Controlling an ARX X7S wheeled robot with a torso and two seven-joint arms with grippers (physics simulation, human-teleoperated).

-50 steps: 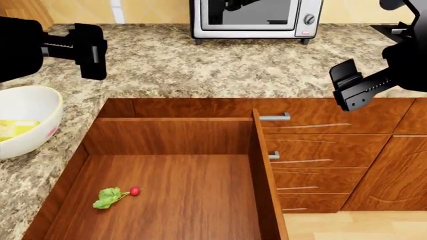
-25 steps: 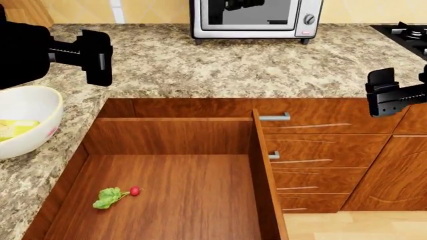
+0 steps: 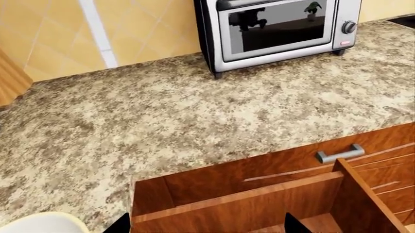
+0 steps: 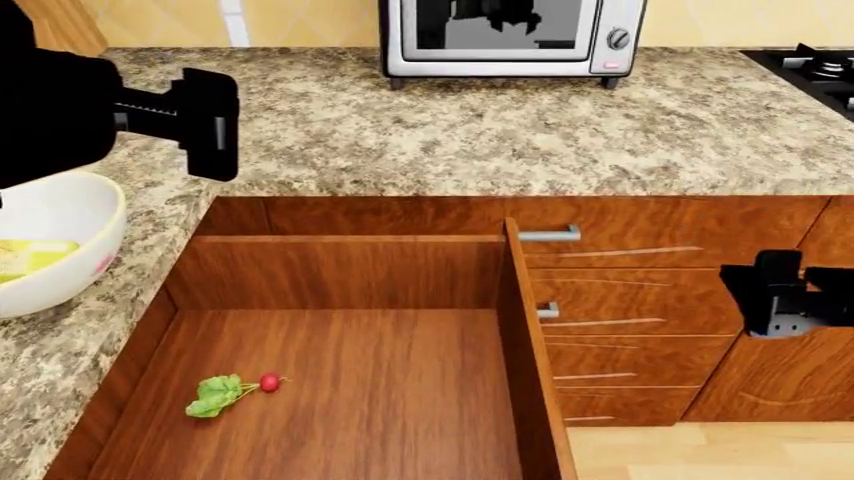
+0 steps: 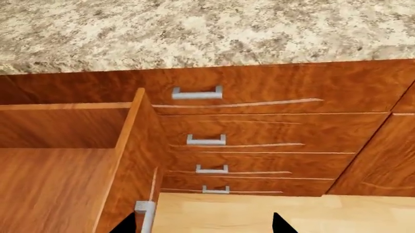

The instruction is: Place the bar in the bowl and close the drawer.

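From the left wrist, your left gripper [image 3: 206, 224] had its jaws spread, empty, above the drawer [image 3: 259, 204]. From the head, the bar [image 4: 30, 258] lay in the bowl [image 4: 60, 215] at the table's left edge; the drawer remained open. From the right wrist, your right gripper [image 5: 202, 224], jaws parted, faced its handle [image 5: 145, 213].

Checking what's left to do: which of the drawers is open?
The wide reddish-brown drawer below the counter corner, holding a radish, is pulled out. The four stacked drawer fronts beside it sit shut.
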